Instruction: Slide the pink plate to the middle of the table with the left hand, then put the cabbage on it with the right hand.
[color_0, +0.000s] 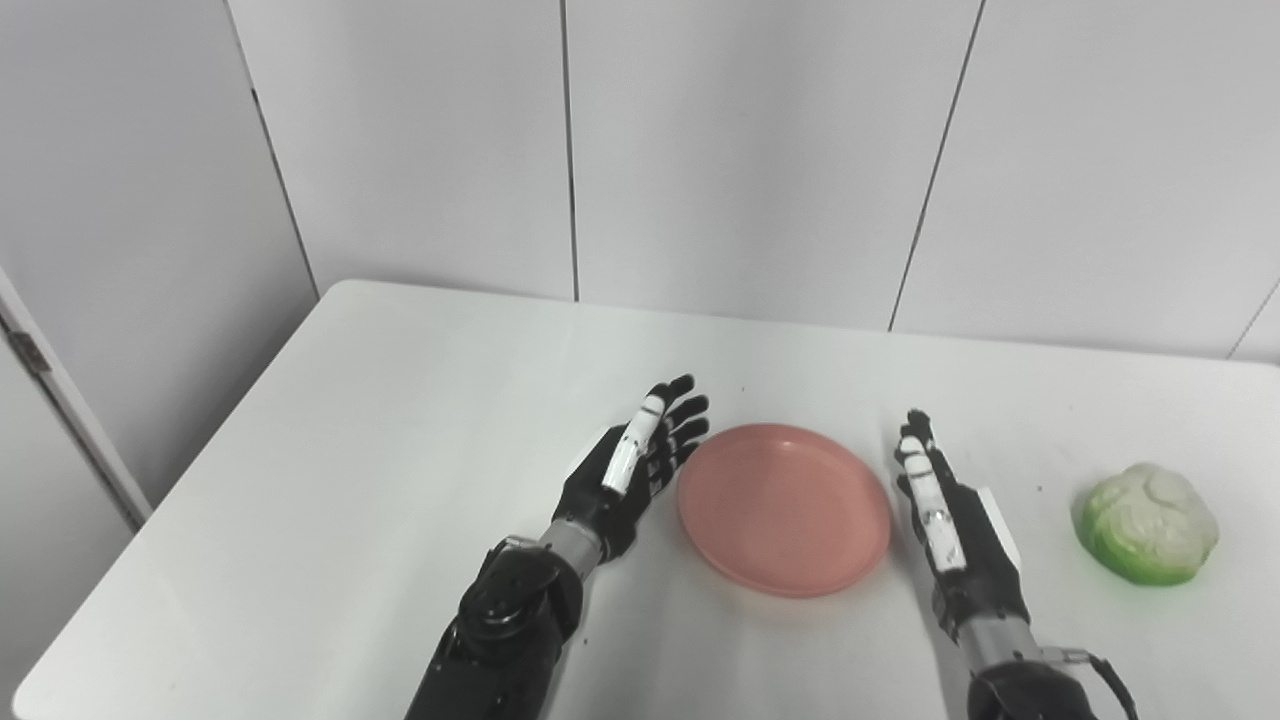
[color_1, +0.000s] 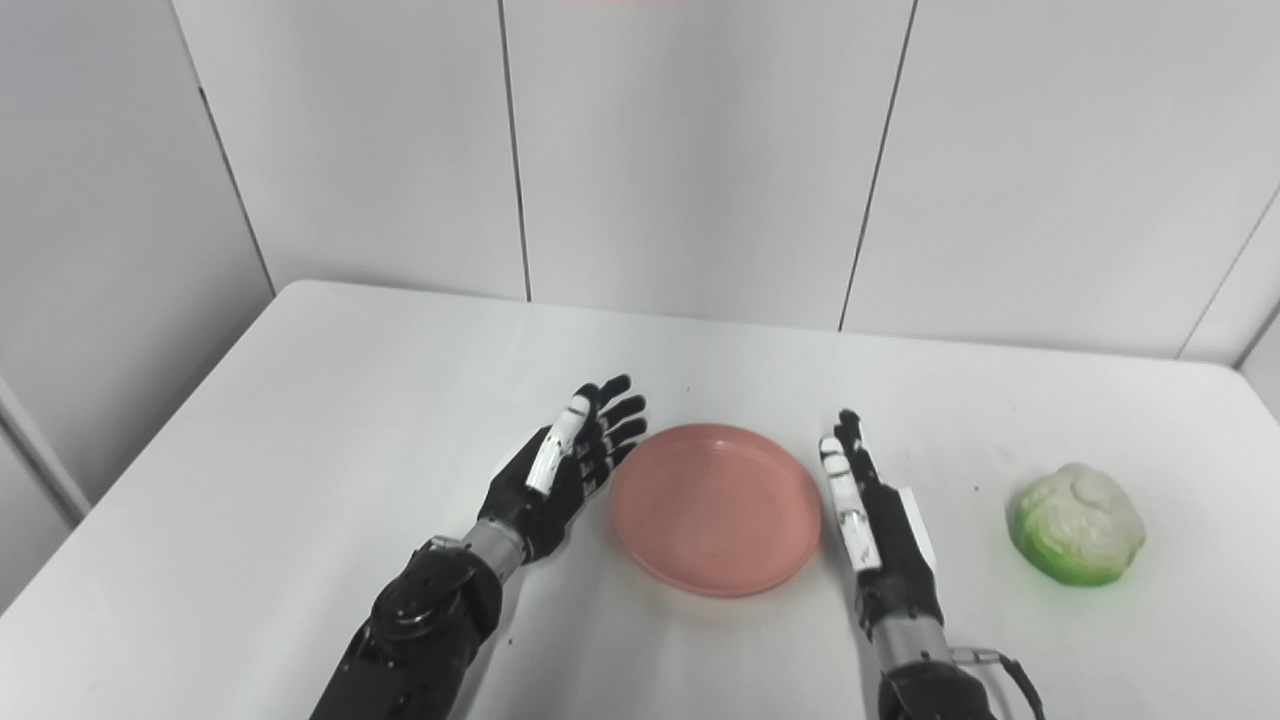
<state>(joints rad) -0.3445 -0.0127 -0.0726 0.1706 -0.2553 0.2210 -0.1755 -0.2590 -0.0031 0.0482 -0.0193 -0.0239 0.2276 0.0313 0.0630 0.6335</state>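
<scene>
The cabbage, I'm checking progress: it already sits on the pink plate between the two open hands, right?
Not quite. The cabbage lies on the table, apart from the pink plate, beyond the right hand. The plate is empty between the open left hand and right hand, as the left eye view shows.

We find no readable text, label, brand, number or sign in either eye view. The pink plate (color_0: 783, 508) has a plain, unprinted surface. The cabbage (color_0: 1146, 523) carries no sticker or tag. The white table (color_0: 400, 420) bears only a few tiny dark specks, which do not form characters. The wall panels (color_0: 740, 150) behind are blank. The white segments on the left hand (color_0: 632, 462) and the right hand (color_0: 945, 520) show faint small marks; these may be fasteners or printing, but at this resolution we cannot read them.
</scene>
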